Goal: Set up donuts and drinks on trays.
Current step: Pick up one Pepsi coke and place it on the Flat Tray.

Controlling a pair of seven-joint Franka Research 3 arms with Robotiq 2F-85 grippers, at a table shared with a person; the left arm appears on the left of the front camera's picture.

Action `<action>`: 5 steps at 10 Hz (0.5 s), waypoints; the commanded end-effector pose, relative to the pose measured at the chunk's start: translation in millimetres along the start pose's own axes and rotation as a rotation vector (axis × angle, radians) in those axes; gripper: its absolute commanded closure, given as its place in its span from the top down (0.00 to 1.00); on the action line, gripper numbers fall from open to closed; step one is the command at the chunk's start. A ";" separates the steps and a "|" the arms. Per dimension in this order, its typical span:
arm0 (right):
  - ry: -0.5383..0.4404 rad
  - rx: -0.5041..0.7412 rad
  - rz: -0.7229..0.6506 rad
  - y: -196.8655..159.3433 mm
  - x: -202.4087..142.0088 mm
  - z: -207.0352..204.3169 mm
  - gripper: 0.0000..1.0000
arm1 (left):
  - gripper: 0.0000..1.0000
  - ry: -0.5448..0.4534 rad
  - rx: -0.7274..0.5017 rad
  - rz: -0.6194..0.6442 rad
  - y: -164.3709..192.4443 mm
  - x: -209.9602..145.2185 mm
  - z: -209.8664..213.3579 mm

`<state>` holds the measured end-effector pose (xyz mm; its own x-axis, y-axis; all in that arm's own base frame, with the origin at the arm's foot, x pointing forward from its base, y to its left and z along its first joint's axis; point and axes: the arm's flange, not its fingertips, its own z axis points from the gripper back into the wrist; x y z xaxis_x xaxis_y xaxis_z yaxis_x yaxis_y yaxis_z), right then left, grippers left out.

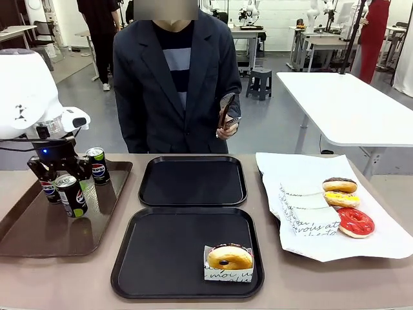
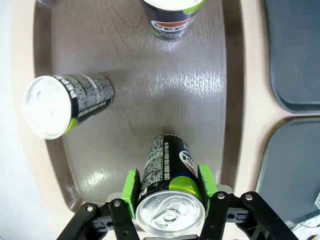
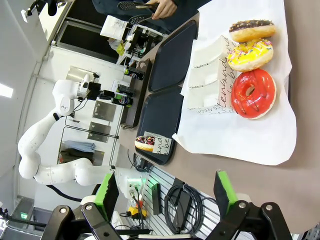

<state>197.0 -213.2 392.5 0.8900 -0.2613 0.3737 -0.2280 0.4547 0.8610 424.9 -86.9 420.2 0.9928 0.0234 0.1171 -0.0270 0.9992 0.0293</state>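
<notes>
1. Black soda can [image 2: 167, 170] with a green band is clamped tight between the green pads of the left gripper [image 2: 170, 187], over the long brown tray [image 2: 150, 90] at the table's left side. Can't tell whether its base touches the tray.
2. Two more cans stand on that brown tray: one [image 1: 98, 165] behind the gripper, the other [image 1: 48, 188] just beside the held can.
3. Right gripper [image 3: 167, 192] is spread wide, gripping nothing, up over the table's right side.
4. Two black trays sit mid-table, a far one [image 1: 192, 181] and a near one [image 1: 161, 258]. The near one has a chocolate-topped donut [image 1: 229, 257] in a white paper holder at its right front corner.
5. White paper sheet [image 1: 387, 239] on the right carries three donuts in a row: chocolate [image 1: 339, 185], yellow [image 1: 342, 199] and red [image 1: 355, 222]. Empty paper holders [image 1: 303, 206] lie just beside them.
6. Person across the table holds tongs [image 1: 226, 110] in one hand [image 1: 227, 131].
</notes>
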 end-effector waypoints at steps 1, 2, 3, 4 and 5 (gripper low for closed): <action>-0.015 0.016 0.015 -0.6 1.7 1.3 1.00 | 0.00 -0.048 0.008 -0.024 -0.9 -29.9 46.8; -0.015 0.016 0.015 -0.6 1.7 1.3 1.00 | 0.00 -0.067 -0.001 -0.011 -0.4 -41.4 73.6; -0.015 0.016 0.015 -0.6 1.7 1.3 1.00 | 0.00 -0.086 0.000 -0.004 2.6 -50.3 91.8; -0.015 0.016 0.015 -0.6 1.7 1.3 1.00 | 0.00 -0.090 0.000 0.026 7.6 -57.1 103.6; -0.015 0.016 0.015 -0.6 1.7 1.3 1.00 | 0.00 -0.087 0.010 0.064 13.9 -59.9 106.7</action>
<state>197.1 -213.2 392.0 0.8903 -0.2605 0.3734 -0.2281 0.4546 0.8610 354.8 -83.6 522.5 0.9779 0.0347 0.2060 -0.0448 0.9980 0.0445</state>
